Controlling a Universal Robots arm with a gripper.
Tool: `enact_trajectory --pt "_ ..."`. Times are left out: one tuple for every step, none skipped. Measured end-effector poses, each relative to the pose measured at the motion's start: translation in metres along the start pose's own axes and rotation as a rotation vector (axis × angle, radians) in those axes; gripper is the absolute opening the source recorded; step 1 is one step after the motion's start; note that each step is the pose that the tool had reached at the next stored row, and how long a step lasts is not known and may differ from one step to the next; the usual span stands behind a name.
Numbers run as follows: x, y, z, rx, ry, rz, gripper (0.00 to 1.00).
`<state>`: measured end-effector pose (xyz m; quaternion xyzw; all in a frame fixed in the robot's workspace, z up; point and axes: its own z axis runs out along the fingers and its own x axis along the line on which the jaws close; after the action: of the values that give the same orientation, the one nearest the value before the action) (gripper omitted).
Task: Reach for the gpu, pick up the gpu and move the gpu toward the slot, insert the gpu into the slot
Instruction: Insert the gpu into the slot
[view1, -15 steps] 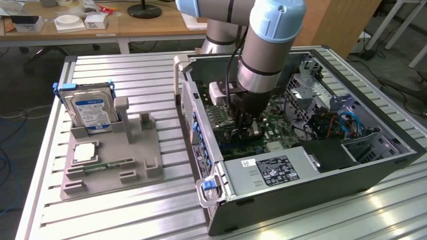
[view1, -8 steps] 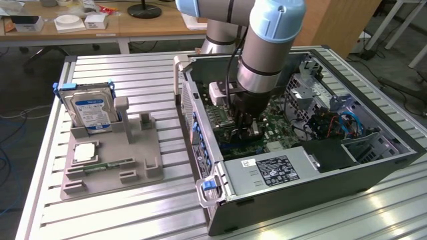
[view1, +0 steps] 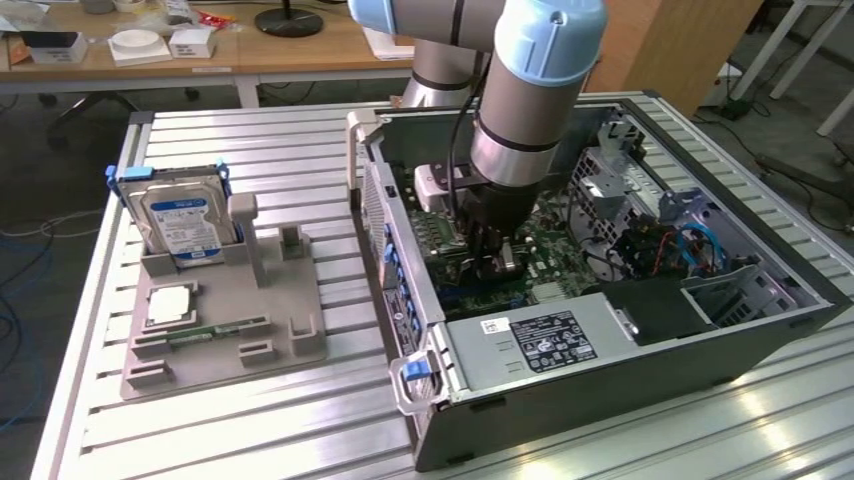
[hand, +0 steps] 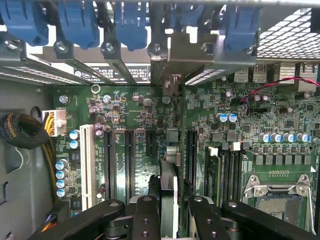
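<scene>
Your gripper pinches the gpu edge-on above the motherboard; seating in the slot, at twelve o'clock, remains.

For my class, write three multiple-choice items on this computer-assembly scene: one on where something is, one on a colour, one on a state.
1. Where is the gripper?
A. Inside the open computer case
B. Over the grey tray
C. Beside the wooden desk

2. What colour is the hard drive label?
A. Red
B. Blue
C. Yellow

3. How does the gpu stand?
A. Flat on the tray
B. On edge between the fingers, over the motherboard
C. Leaning on the hard drive

Key: A, the arm reaches down into the case; B, the label is blue and white; B, the wrist view shows the card clamped on edge.
</scene>
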<state>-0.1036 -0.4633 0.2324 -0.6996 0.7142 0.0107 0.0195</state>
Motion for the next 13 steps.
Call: enact_trajectory --pt "0.0000 0.0000 0.0000 -0.0001 0.0000 0.000 0.27" --pt "0.0000 0.0000 0.0000 -0.0001 0.0001 0.000 0.27" --pt "0.0000 0.0000 0.0000 -0.0001 0.0002 0.000 0.27" --pt "0.0001 0.0000 0.0000 -0.0002 0.0002 0.000 0.27" --pt "0.0001 0.0000 0.0000 -0.0002 0.0002 0.000 0.27" --pt "0.0001 0.0001 0.0000 -0.0002 0.0002 0.000 0.27" --pt "0.0000 0.0002 0.0000 -0.0010 -0.0002 0.000 0.27" --pt "-0.0001 0.0004 0.0000 -0.0018 -0.0006 0.000 0.27" --pt "0.0000 0.0003 0.0000 -0.0010 -0.0001 0.000 0.27" --pt "0.0000 0.0003 0.0001 -0.0009 -0.0002 0.000 0.27" --pt "0.0000 0.0003 0.0009 -0.0010 0.0000 0.000 0.27" --pt "0.0001 0.0003 0.0027 -0.0010 0.0002 0.000 0.27" --pt "0.0002 0.0002 0.0039 0.0002 0.0003 0.000 0.27"
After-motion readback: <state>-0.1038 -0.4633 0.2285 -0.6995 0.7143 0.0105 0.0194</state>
